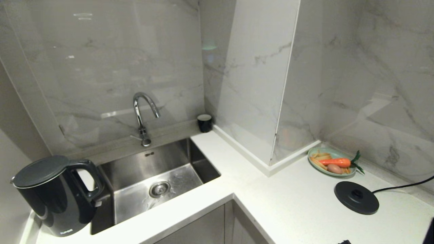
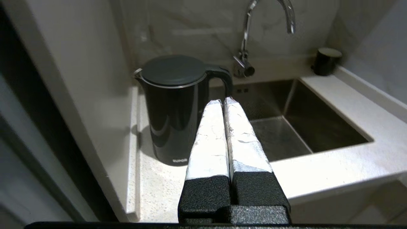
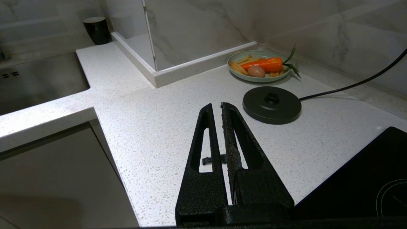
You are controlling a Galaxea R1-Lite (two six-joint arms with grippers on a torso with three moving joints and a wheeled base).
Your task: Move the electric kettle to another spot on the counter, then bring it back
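- While the kettle (image 1: 56, 195) stands on the worktop (image 1: 298, 203) left of the sink (image 1: 152, 179), treat it as glossy, slippery, perhaps heavy; take its loop handle (image 1: 89, 179).
- Your left gripper (image 2: 223, 101) hangs well back from that handle, jaws shut, empty.
- Your right gripper (image 3: 217, 105) hangs near the power base (image 1: 356, 197), jaws shut, empty.
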